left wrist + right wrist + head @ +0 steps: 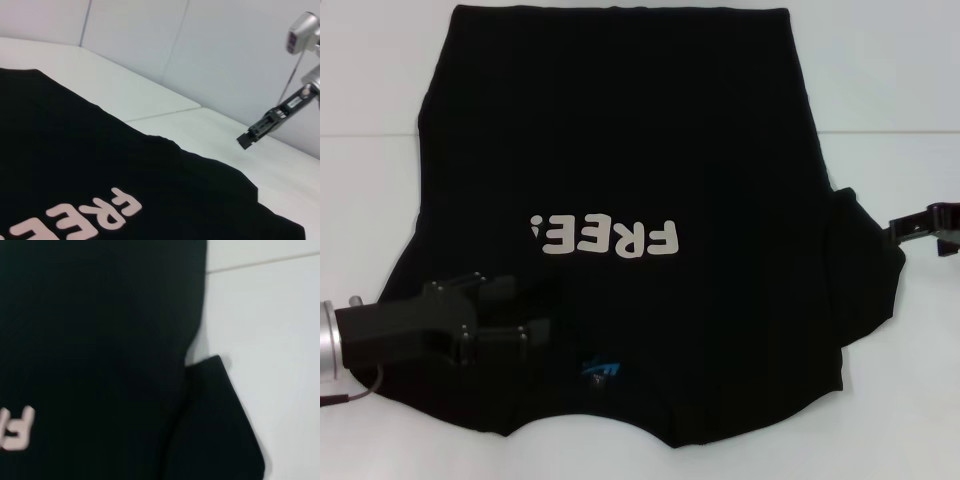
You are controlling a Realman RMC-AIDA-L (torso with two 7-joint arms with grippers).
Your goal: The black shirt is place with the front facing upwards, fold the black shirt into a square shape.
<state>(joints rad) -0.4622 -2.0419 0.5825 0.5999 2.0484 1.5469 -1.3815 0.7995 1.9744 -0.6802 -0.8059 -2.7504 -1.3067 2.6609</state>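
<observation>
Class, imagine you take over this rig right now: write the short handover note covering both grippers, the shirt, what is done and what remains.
Left gripper: open, over the black shirt near its left shoulder, holding nothing.
Right gripper: at the edge of the right sleeve; fingers not readable.
Shirt: flat on the white table, front up, "FREE!" print showing, collar nearest the robot.
Done: the left sleeve looks tucked in already.
Left: fold in the right sleeve, then fold to a square.

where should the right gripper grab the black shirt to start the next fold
Probably the right sleeve: it sticks out past the body of the black shirt, flat on the white table, so its outer edge is free. The right gripper sits just beside it and could come in from the robot's right. The left gripper is over the opposite shoulder.
</observation>
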